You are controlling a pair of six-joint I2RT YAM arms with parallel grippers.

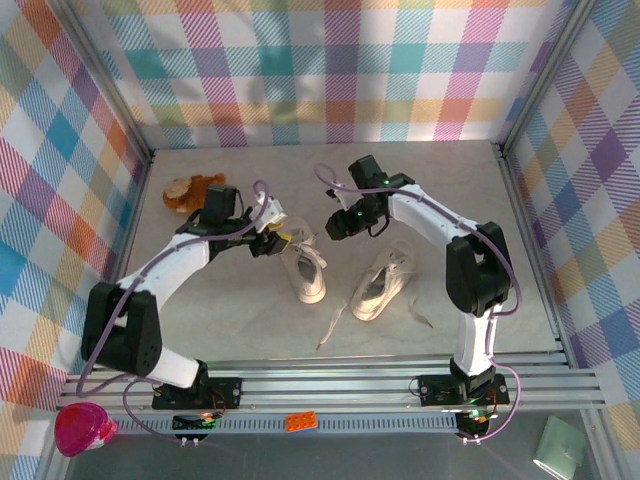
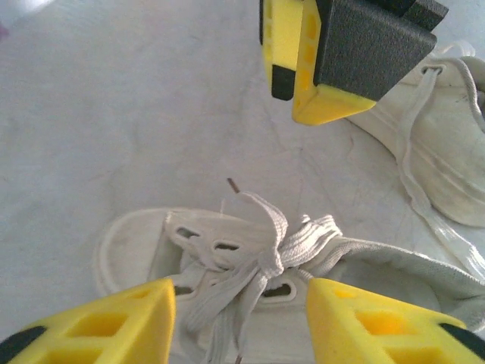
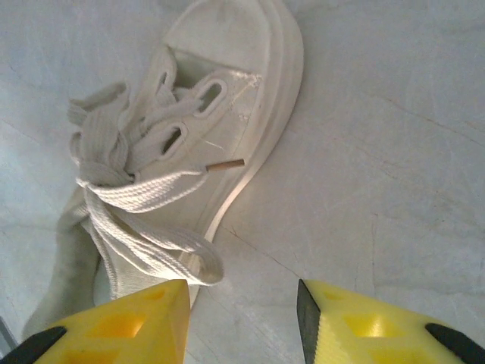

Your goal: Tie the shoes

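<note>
Two robot arms reach over a pale grey counter walled in with pastel plaid. The left gripper hangs over the knotted shoe, a cream canvas sneaker. Its yellow fingers are spread wide to either side of the shoe's knot and do not pinch it. From this gripper the shoe's long axis runs crosswise, with the toe toward the view's left side and the heel opening toward the right. White loops fan out from the knot, and a brown-tipped lace end sticks out ahead of the gripper.

The right gripper is also spread, with bare counter between its fingers. A lace loop lies just beside one finger without being gripped. Seen from this gripper, the same shoe lies ahead and to one side, lengthwise, its toe pointing away.

The second shoe sits on the base side of the right gripper, lying slantwise and apart from the first. Which end is its toe is unclear. Its loose laces trail across the counter. A brown plush toy lies well apart behind the left gripper.
</note>
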